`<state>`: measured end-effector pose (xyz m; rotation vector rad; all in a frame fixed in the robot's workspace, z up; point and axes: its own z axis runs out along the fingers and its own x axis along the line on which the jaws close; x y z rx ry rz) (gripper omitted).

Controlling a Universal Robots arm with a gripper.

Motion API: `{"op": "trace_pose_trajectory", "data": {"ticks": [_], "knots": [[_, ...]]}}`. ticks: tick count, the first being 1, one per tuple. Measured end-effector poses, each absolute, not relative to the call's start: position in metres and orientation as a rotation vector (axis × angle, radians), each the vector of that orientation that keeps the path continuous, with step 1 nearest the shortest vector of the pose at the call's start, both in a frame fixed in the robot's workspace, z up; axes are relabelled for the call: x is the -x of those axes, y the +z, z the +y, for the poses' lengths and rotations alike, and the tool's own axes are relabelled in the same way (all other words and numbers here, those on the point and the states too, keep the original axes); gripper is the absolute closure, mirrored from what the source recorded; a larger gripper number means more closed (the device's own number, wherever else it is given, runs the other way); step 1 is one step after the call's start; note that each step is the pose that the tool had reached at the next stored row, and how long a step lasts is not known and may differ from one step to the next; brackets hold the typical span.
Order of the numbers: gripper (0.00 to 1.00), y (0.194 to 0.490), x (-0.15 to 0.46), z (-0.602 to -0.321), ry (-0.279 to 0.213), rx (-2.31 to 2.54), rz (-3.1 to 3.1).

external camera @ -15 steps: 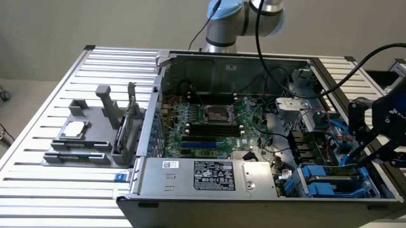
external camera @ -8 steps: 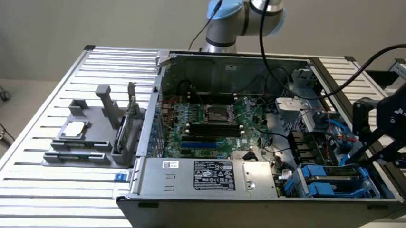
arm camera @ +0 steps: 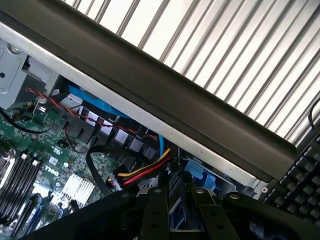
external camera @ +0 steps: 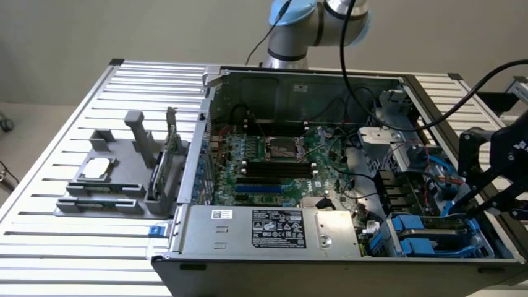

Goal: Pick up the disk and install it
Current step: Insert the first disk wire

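My fingers [arm camera: 156, 216] stand narrow, and I judge them empty above the disk [external camera: 433, 238], whose blue carrier shows just past my gripper [arm camera: 180, 194]. The disk sits directly beneath me, low in the bay at the near corner of the computer case [external camera: 330, 272] on the exterior view's right. Its long axis seems to run along the near wall, just beside the power-supply box [external camera: 272, 228].

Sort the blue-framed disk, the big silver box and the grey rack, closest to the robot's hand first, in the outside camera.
1. disk: right by the hand, at the exterior view's right.
2. silver box: near the exterior view's middle.
3. grey rack: far off at the exterior view's left.
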<state>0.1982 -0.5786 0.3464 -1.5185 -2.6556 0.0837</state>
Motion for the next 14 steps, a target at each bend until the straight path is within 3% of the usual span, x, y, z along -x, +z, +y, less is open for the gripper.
{"op": "trace_pose_trajectory", "data": {"ticks": [14], "knots": [[0.76,0.3413,-0.2013,-0.5787,0.095,1.509,-2.632]]}}
